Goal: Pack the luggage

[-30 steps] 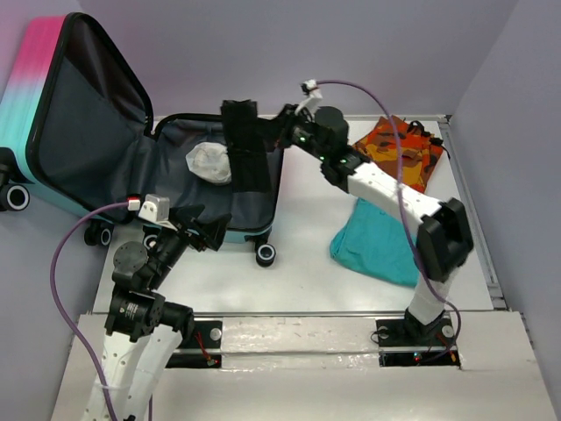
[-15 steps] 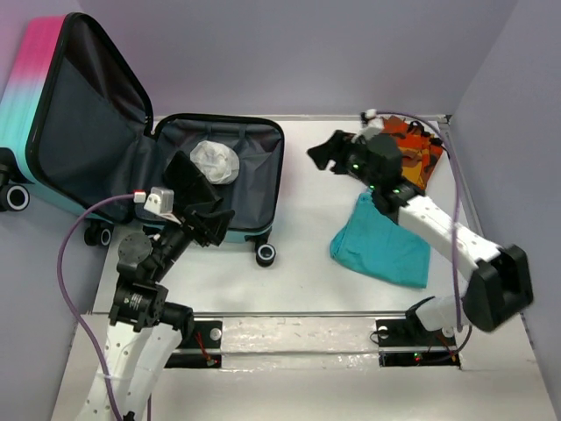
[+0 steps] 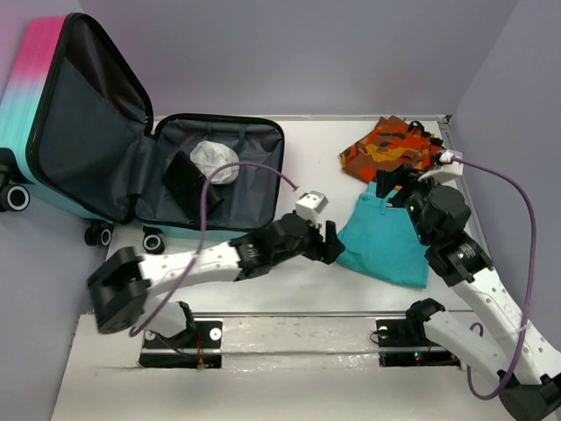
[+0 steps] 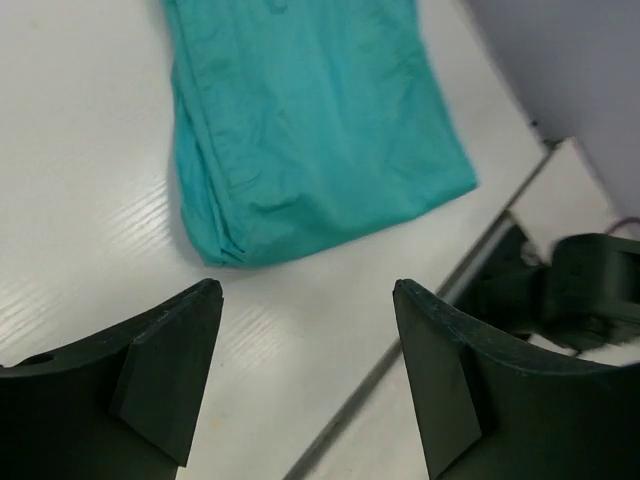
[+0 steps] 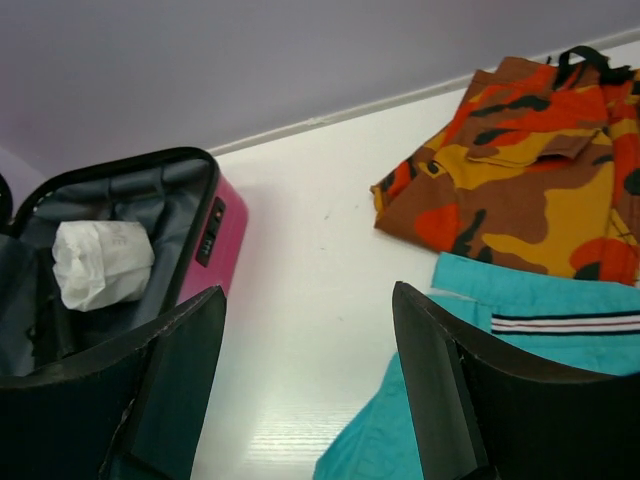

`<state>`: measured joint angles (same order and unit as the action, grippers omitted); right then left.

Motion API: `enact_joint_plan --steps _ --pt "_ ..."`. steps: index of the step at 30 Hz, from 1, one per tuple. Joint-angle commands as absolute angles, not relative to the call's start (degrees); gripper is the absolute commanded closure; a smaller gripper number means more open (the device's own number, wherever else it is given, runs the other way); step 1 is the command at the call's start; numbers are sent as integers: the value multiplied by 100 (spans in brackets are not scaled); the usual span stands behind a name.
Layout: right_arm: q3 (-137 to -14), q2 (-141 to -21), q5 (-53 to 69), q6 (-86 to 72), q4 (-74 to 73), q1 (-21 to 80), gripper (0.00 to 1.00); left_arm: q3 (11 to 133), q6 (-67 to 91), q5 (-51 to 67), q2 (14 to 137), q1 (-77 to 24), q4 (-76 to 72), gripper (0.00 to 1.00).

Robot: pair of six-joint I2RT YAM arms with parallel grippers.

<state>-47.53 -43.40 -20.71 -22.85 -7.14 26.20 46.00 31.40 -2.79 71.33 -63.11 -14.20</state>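
Patience here — lower the left end effector, spread wide on an arm stretched low across the bench, straight onto the folded near edge of the teal garment, pinch all layers, carry to the luggage lying open at far left — keeping the right end effector, also open, out of the way.

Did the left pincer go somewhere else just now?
Yes. The left pincer swung right, away from the luggage, and now sits open beside the teal garment.
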Motion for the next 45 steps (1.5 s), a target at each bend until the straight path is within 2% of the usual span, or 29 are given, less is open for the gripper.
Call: enact_joint_plan --steps 1,7,12,13,16,17,18,20,23,28,31,32,33,34,35,37,41,44,45 --pt "-4878 -3912 -2566 -2039 -1379 2575 27 5158 3068 -1494 8470 -6548 -1573 19" --pt "-4781 -3683 -2198 -2101 -1512 2575 27 5976 2883 -1924 9946 -6671 -1354 19" --pt "-4729 -3665 -2039 -2118 -1512 2575 27 6284 2856 -1732 10485 -6671 -1327 28" --pt "-4720 -3674 -2030 -2118 -1512 2575 27 6284 2856 -1636 10538 -6671 -1397 31" --pt "-4694 -3718 -1908 -2153 -1494 2575 27 6311 2848 -1713 10766 -6662 -1424 56" --pt "-4693 -3726 -1872 -2153 -1494 2575 27 6319 2848 -1749 10767 -6653 -1424 56" --pt "-4667 -3744 -1837 -2162 -1485 2575 27 6319 2839 -1827 10819 -6610 -1415 69" --pt "-4641 -3770 -1750 -2171 -1468 2575 27 6311 2821 -1951 10846 -6522 -1406 82" --pt "-4588 -3841 -1627 -2197 -1398 2575 27 6328 2786 -2083 10828 -6181 -1415 91" --pt "-4465 -4174 -1301 -2302 -1222 2575 27 6809 2506 -2258 10828 -5521 -1372 93" --pt "-4403 -4350 -1134 -2355 -1108 2575 27 7144 2356 -2258 10811 -5134 -1327 88" --pt "-4386 -4420 -1082 -2364 -1099 2575 26 7215 2286 -2233 10793 -5081 -1301 70" --pt "-4377 -4447 -1064 -2356 -1099 2575 25 7329 2250 -2154 10767 -5037 -1249 57" --pt "-4360 -4482 -1063 -2355 -1099 2575 25 7339 2198 -2136 10645 -5036 -1222 30" --pt "-4333 -4482 -1055 -2364 -1099 2575 25 7313 2241 -2110 10539 -5045 -1222 20" --pt "-4298 -4474 -1107 -2373 -1099 2575 25 7086 2346 -2005 10293 -5097 -1274 11" --pt "-4088 -4298 -1221 -2566 -1107 2575 28 6566 2619 -1969 9695 -5413 -1397 11" --pt "-3605 -4044 -1143 -2952 -1169 2575 43 6258 2839 -1811 9440 -5493 -1494 12" --pt "-3464 -3973 -1099 -3049 -1204 2575 54 6249 2813 -1802 9474 -5467 -1512 12"
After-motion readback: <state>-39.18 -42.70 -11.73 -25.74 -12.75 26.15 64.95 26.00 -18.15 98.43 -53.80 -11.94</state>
